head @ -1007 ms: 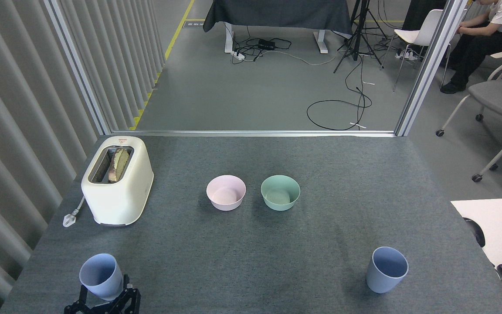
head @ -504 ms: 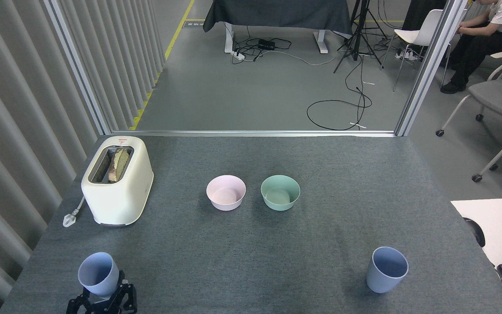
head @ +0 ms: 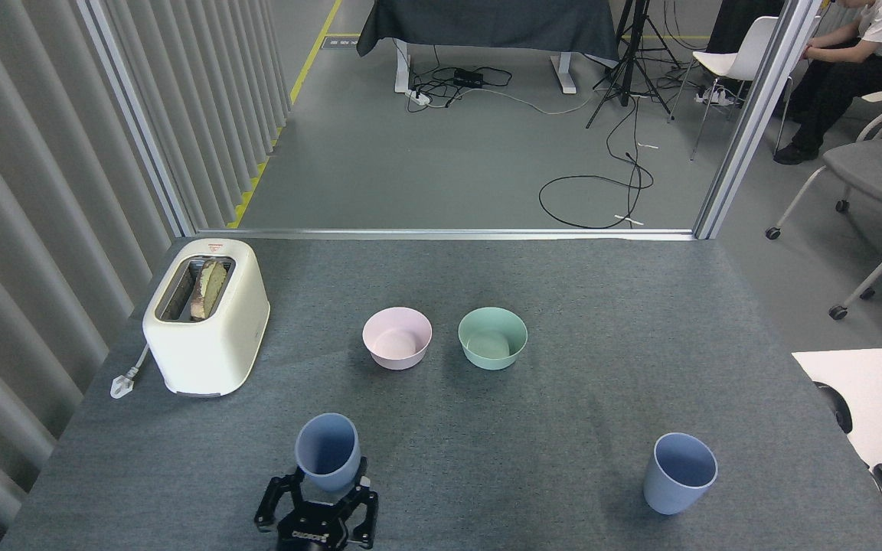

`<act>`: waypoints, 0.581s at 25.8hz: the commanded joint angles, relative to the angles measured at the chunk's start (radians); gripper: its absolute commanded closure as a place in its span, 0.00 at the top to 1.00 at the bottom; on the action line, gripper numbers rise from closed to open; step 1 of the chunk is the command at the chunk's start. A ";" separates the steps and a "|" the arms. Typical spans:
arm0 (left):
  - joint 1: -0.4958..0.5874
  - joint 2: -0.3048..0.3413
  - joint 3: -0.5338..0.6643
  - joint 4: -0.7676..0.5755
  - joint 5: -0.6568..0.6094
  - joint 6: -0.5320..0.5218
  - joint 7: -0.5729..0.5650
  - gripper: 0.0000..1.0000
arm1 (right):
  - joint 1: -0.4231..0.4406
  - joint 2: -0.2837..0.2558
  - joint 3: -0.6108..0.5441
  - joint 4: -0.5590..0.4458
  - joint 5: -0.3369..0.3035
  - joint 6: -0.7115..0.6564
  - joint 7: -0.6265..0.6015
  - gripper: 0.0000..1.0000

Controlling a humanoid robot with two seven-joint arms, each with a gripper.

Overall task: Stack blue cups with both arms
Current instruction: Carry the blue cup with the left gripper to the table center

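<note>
Gripping one cup [head: 326, 451], your left gripper [head: 317, 511] is clenching its base near the tabletop's [head: 563, 413] front edge (slightly tilted); the other cup [head: 679, 473] is standing far right, untouched.

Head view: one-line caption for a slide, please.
Left gripper holds one blue cup near the table's front edge; second blue cup stands alone at right.

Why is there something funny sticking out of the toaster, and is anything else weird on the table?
The white toaster has a slice of bread standing in its slot, and its plug lies loose on the table, not plugged in. One blue cup sits in the left gripper. Nothing is spilled or broken.
</note>
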 commanded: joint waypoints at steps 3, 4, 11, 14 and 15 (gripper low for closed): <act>-0.102 -0.121 -0.121 0.169 -0.084 -0.001 -0.003 0.65 | 0.000 0.000 0.005 0.000 0.000 0.011 0.003 1.00; -0.117 -0.134 -0.126 0.200 -0.084 -0.001 -0.001 0.65 | 0.000 0.000 0.005 0.000 0.000 0.011 0.003 1.00; -0.132 -0.126 -0.134 0.249 -0.082 0.005 0.011 0.65 | 0.001 0.000 0.007 0.000 0.000 0.011 0.003 1.00; -0.134 -0.125 -0.132 0.276 -0.082 0.008 0.045 0.65 | 0.000 0.000 0.008 0.000 0.000 0.011 0.003 1.00; -0.132 -0.125 -0.131 0.276 -0.082 0.010 0.056 0.66 | 0.000 0.000 0.007 0.000 0.000 0.011 0.003 1.00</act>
